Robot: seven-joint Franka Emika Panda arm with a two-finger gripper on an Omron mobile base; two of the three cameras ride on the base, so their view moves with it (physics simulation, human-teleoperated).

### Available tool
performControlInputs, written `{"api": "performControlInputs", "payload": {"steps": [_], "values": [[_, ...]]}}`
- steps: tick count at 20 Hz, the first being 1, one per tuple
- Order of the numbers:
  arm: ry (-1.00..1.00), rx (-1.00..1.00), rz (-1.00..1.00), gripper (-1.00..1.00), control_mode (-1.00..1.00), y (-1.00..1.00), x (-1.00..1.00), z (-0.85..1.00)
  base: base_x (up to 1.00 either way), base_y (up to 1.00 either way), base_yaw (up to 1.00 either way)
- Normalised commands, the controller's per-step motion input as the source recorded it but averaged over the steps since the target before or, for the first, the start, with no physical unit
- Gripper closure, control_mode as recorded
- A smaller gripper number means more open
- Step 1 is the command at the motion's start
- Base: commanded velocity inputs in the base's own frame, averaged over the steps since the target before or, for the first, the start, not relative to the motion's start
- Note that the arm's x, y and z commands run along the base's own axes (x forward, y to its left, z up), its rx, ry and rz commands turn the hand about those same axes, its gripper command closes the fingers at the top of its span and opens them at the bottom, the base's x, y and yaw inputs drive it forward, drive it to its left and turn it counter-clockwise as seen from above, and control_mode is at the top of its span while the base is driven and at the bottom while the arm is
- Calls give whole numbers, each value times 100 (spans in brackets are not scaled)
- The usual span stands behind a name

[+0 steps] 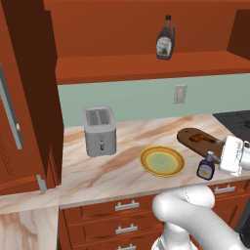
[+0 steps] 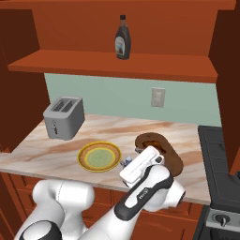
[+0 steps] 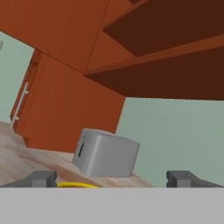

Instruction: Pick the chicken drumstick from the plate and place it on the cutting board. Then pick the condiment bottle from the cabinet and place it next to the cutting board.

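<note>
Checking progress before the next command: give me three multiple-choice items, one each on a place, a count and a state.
1. Where is the blue bottle?
A on the toaster
B on the counter beside the board
C on the plate

2. How many bottles stand on the shelf?
A none
B one
C two

3. The end effector is:
A open
B shut on the blue bottle
C shut on nothing

Key:
1 B, it stands at the board's near edge.
2 B, one brown bottle.
3 A, the hand view shows the tips wide apart with nothing between them.
</note>
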Motion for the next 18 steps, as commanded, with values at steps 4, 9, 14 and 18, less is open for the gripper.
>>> {"api": "performControlInputs", "payload": {"steps": [4,9,14,18], "values": [[-1,0,0,-100,-100,-1,-21,14,0,0,0],[-2,0,0,-100,-100,-2,-21,16,0,0,0],[-3,-1,-1,-100,-100,0,-15,21,0,0,0],[-3,-5,-3,-100,-100,0,-14,21,0,0,0]]}}
